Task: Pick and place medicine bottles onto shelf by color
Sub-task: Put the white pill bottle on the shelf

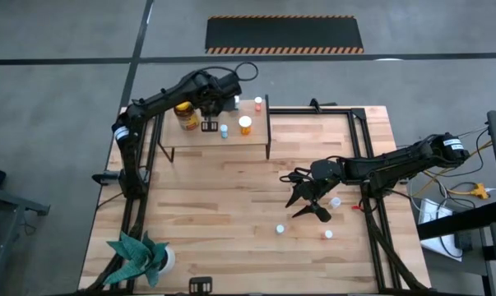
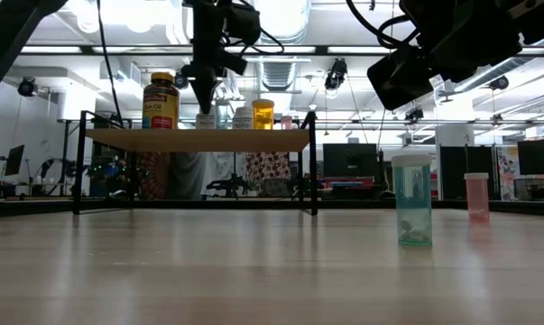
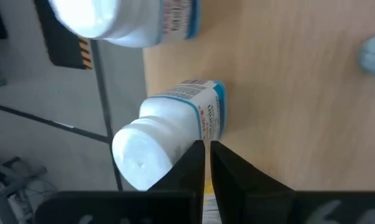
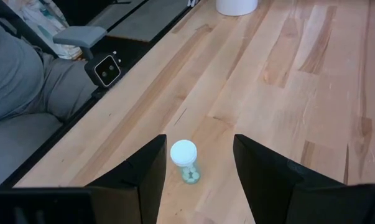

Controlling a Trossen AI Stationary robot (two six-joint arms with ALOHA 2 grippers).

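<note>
The shelf [image 1: 219,138] stands at the table's far left. On it stand the amber jar with a yellow lid [image 1: 184,115], an orange bottle [image 1: 245,125], a pale-blue one [image 1: 224,130], a pink one [image 1: 258,103] and white ones. My left gripper [image 3: 206,149] is shut and points down just above a white bottle [image 3: 168,130] on the shelf; in the low view [image 2: 205,95] its fingertips reach down to the bottle's top. My right gripper [image 4: 196,158] is open above the table. A pale-blue bottle with a white cap [image 4: 185,158] stands on the table below and between its fingers, untouched.
A pink bottle [image 1: 328,234] and a white one [image 1: 336,201] stand on the table at the right, near the pale-blue one [image 1: 280,229]. A white pot with a green plant [image 1: 153,259] stands at the near left corner. A person's leg [image 4: 32,93] shows beside the table.
</note>
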